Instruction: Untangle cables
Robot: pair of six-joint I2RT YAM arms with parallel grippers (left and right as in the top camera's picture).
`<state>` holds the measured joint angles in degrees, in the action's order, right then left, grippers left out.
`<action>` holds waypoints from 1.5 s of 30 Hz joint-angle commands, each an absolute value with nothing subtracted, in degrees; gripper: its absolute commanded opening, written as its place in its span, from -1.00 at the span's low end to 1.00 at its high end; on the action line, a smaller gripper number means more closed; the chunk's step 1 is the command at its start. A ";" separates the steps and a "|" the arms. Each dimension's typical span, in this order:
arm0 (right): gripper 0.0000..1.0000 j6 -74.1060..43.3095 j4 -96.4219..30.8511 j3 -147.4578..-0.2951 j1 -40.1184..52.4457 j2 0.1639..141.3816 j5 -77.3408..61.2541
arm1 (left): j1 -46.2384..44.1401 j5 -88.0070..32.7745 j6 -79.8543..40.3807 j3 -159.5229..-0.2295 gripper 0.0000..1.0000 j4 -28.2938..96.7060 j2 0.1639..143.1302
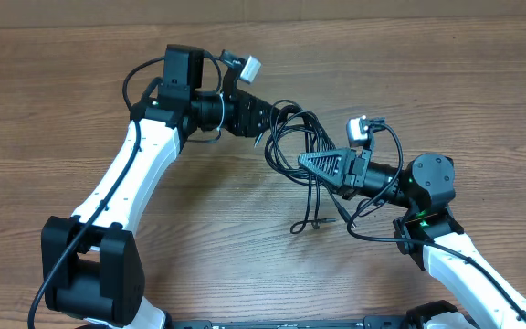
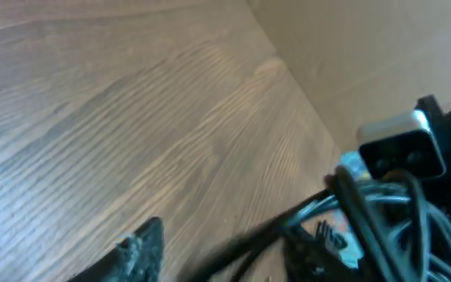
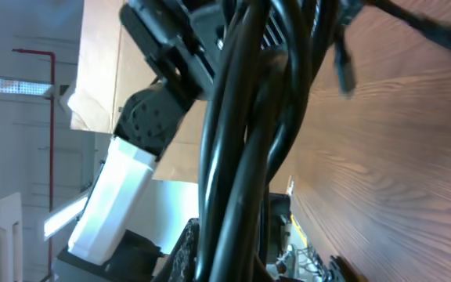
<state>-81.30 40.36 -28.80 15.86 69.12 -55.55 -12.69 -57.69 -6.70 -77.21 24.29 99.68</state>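
Several thin black cables (image 3: 237,157) form a loose looped tangle above the tabletop (image 1: 245,238), clamped in the right pincer (image 1: 310,163) and reaching the left pincer (image 1: 265,123), whose grip I cannot tell.

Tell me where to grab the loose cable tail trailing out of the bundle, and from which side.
Grip the straight tail just below where the cables bunch, short of its plug end. Come from the robot's side of the table. There the strand runs alone over bare wood, while the left pincer and right pincer crowd the loops above.
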 commanded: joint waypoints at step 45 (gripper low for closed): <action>-0.92 -30.17 31.24 -29.32 17.30 75.42 -39.92 | 2.24 -39.40 -17.28 -77.47 0.92 61.52 83.40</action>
